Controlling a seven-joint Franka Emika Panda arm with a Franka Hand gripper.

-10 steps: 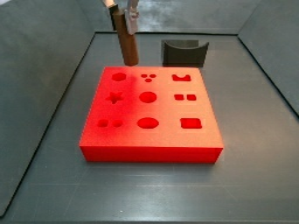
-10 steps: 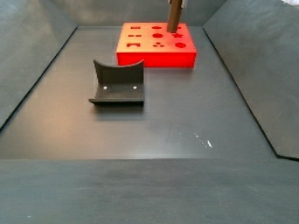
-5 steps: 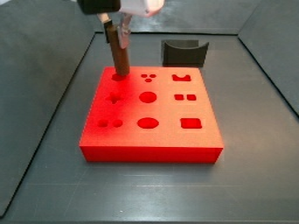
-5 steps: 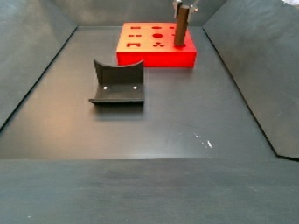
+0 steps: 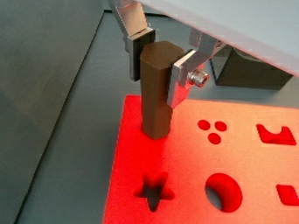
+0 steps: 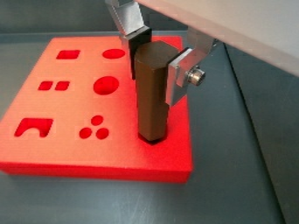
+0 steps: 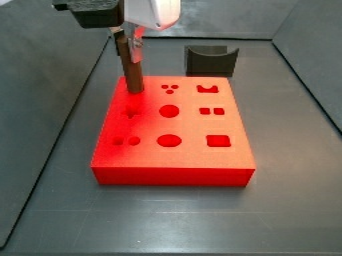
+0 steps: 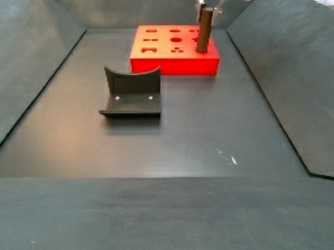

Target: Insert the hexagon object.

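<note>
My gripper (image 5: 162, 63) is shut on the hexagon object (image 5: 153, 105), a slim brown six-sided peg held upright by its top end. The peg's lower end meets the top of the red block (image 5: 198, 166) at a corner hole. I cannot tell how deep it sits. Both wrist views show the silver fingers (image 6: 183, 74) clamping the peg (image 6: 149, 101) over the block (image 6: 70, 114). In a side view the gripper (image 7: 130, 38) holds the peg (image 7: 132, 65) over the block's (image 7: 187, 160) far left corner. In a side view the peg (image 8: 205, 29) stands on the block (image 8: 177, 61).
The dark curved fixture stands on the grey floor apart from the block in both side views (image 7: 210, 58) (image 8: 131, 93). The block's top has several shaped holes, among them a star hole (image 5: 153, 190) and a round hole (image 5: 221, 188). Sloped grey walls (image 7: 54, 150) enclose the floor.
The gripper has lowered the peg from just above the block's far left corner. The peg's lower end now rests at the far left corner hole.
</note>
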